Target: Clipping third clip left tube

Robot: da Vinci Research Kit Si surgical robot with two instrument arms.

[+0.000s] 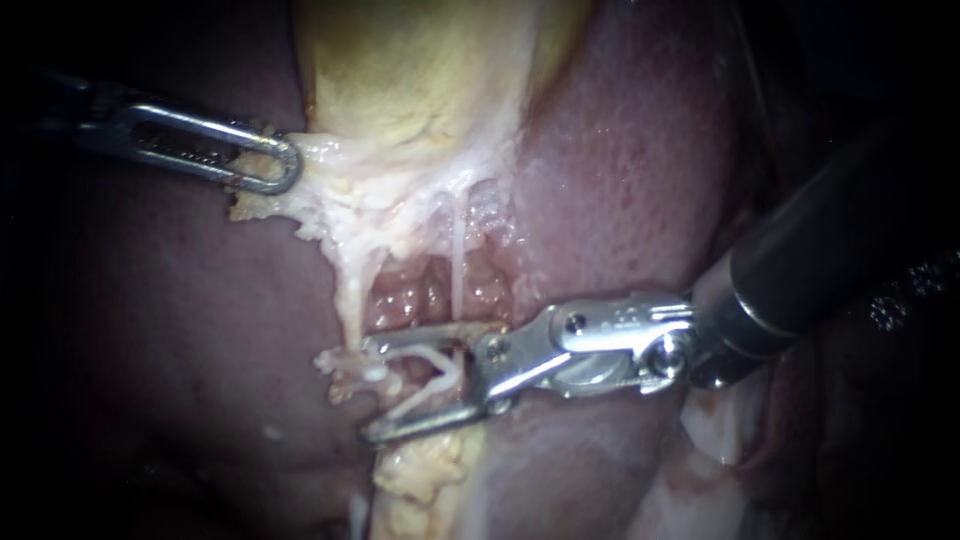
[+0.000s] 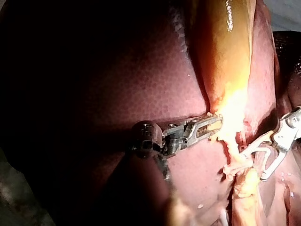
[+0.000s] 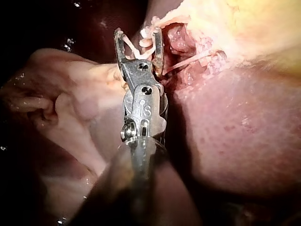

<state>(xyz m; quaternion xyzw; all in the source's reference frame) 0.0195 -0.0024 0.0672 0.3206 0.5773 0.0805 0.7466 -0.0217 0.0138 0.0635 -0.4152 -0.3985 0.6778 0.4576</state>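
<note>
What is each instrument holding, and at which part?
Left instrument: the gallbladder, by its pale lower edge. Right instrument: an open white clip, gripped by its two legs.

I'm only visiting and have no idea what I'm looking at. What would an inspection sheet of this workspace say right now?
Surface: reddish liver with the yellow gallbladder lying on it.
Job's things: two pale tubes below the gallbladder, the left tube thicker and the right tube thin; a white clip, open. Whether a tube lies inside it cannot be told.
Clutter: nothing seen.
Instruments: left instrument, jaws shut on pale tissue at the gallbladder's edge; right instrument, jaws apart, holding the clip between them.
Cables: nothing seen.
Surroundings: dark beyond the tissue.
</note>
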